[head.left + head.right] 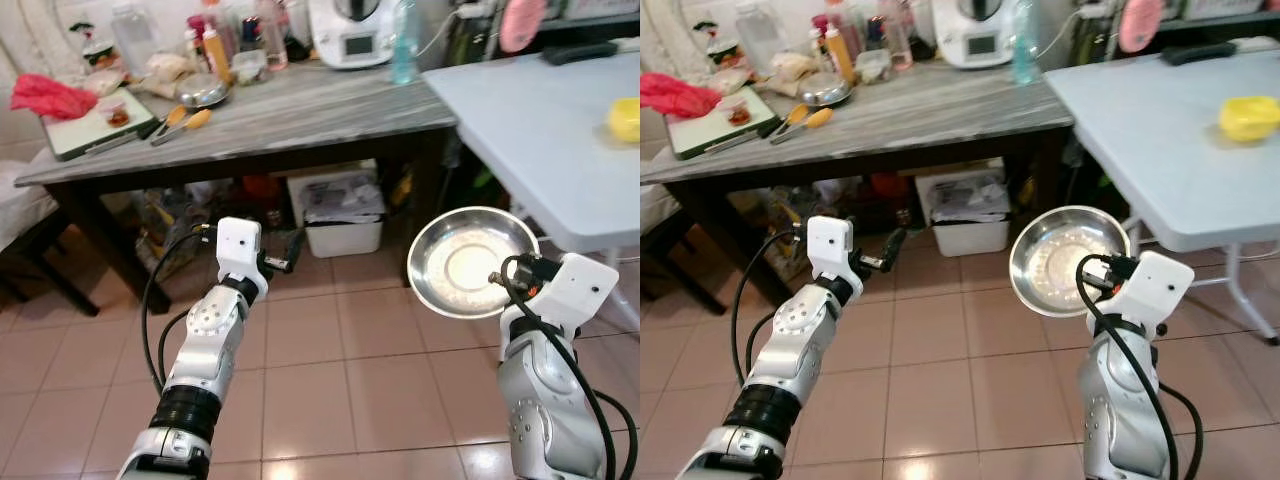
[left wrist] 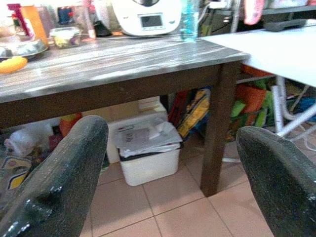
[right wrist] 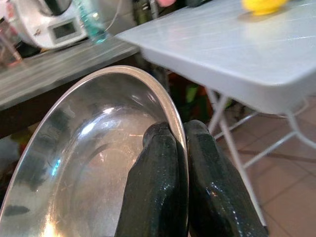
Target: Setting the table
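Steel bowl [image 1: 472, 262], shiny and shallow, sits lower right of centre in our head view, held up in the air over the tiled floor [image 1: 340, 360] with its hollow tilted toward us. Our right gripper [image 3: 178, 148] is clenched on its rim: in the wrist view one black finger [image 3: 157, 173] presses the inside of the bowl and the other lies against the outside, the thin edge pinched between them. Just past the bowl, toward the upper right of the frame, stands the white folding table [image 1: 540, 120], its near corner close above the bowl's rim. A yellow object [image 1: 625, 118] lies on that table at the far right edge of the picture.

Our left gripper [image 2: 173, 168] is released, its two black fingers spread wide with nothing between them. It hangs in the lower left-centre of the head view, pointing at the space under the dark wooden table [image 1: 300, 115]. Between the fingers we see a white bin [image 2: 148, 153] on the floor under that table, beside one of its legs.

On the wooden table, across the top of the frame, are a white kitchen appliance [image 1: 350, 30], a blue-green bottle [image 1: 404, 42], a second metal bowl [image 1: 202, 92], a cutting board [image 1: 95, 125] and a red cloth [image 1: 50, 96] at the upper left.
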`<state>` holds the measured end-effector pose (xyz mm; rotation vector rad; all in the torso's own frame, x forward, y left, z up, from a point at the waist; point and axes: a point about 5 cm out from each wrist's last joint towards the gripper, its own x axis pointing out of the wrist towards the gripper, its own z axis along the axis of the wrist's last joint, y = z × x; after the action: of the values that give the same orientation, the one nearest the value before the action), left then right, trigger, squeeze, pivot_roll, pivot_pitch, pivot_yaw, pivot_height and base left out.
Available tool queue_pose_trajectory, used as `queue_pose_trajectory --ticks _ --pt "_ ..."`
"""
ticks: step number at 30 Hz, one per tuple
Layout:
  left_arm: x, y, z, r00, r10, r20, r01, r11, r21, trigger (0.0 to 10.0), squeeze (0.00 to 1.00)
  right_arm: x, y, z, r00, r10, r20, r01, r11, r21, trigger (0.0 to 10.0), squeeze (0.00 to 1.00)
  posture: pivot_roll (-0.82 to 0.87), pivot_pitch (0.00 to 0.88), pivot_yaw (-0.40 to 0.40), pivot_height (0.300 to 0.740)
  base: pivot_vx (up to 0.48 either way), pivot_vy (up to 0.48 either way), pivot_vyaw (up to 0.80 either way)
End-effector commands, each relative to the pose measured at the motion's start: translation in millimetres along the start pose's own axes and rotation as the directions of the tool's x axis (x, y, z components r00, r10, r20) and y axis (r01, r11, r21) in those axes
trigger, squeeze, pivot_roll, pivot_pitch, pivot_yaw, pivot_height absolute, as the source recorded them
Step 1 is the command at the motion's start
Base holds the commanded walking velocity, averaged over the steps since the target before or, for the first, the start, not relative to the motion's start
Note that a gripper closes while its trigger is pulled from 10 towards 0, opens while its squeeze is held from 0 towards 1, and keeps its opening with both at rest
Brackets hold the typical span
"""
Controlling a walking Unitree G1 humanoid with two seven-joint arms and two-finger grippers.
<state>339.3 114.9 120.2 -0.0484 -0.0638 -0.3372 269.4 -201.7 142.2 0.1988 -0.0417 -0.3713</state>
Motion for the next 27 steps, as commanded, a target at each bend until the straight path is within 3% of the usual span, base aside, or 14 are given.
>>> queue_pose_trajectory --ticks 1,27 --pt "-2.0 3.7 2.2 1.000 0.002 0.008 -0.002 1.000 0.009 10.0 0.00 -0.8 9.0 0.6 0.999 0.035 0.008 -0.036 0.999 0.009 10.0 0.00 -0.17 0.000 0.122 0.740 0.480 0.000 0.00" --pt "-0.9 -2.7 2.1 1.000 -0.014 0.003 0.014 1.000 0.010 10.0 0.00 -1.0 10.1 1.2 0.998 0.054 0.015 -0.054 0.999 -0.001 10.0 0.00 -0.17 0.000 0.120 0.740 0.480 0.000 0.00"
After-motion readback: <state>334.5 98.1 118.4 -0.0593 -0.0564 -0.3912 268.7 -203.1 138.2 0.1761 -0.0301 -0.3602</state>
